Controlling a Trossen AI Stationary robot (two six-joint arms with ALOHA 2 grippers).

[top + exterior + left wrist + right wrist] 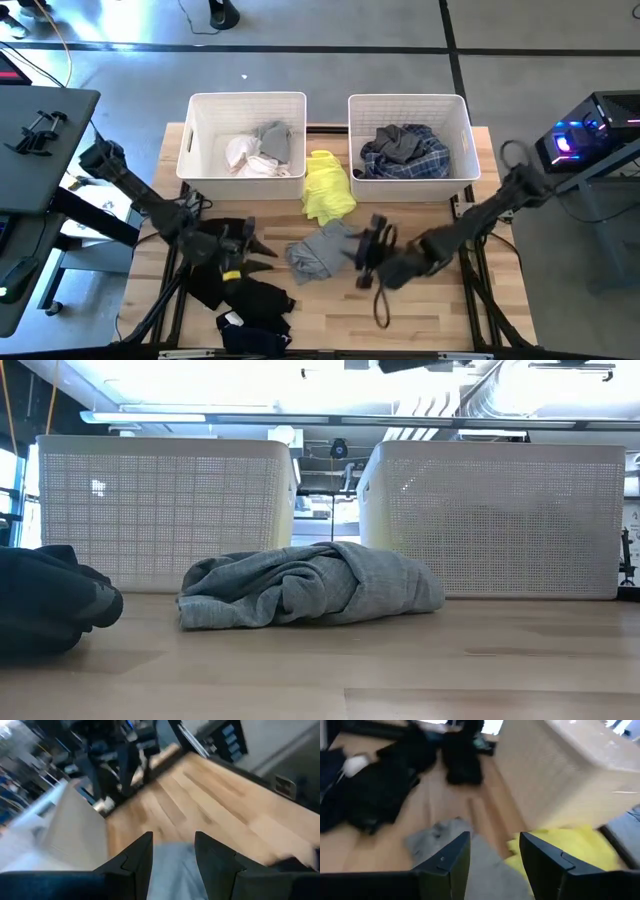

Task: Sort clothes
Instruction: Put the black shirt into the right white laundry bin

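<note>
Several black garments (235, 290) are heaped at the near left of the wooden table (430, 320), one of them bearing a white tag. Above that heap the left gripper (262, 252) is held, its fingers (137, 857) parted with nothing between them; grey cloth is seen below the gap in the left wrist view. At mid-table a crumpled grey garment (318, 250) lies flat on the wood, between the two grippers. Just to its right the right gripper (366, 248) is poised, fingers (451, 855) likewise apart and empty, pointed toward the grey piece. A dark strap or cable (381, 305) hangs in a loop from the right gripper. Farther back, a yellow garment (328, 186) is spread on the table, in front of the gap between the two white bins. In the left bin (200, 160) white and grey garments (258, 152) are piled. In the right bin (462, 140) a blue plaid garment (425, 155) is bundled with a dark grey garment (398, 143) on top.
</note>
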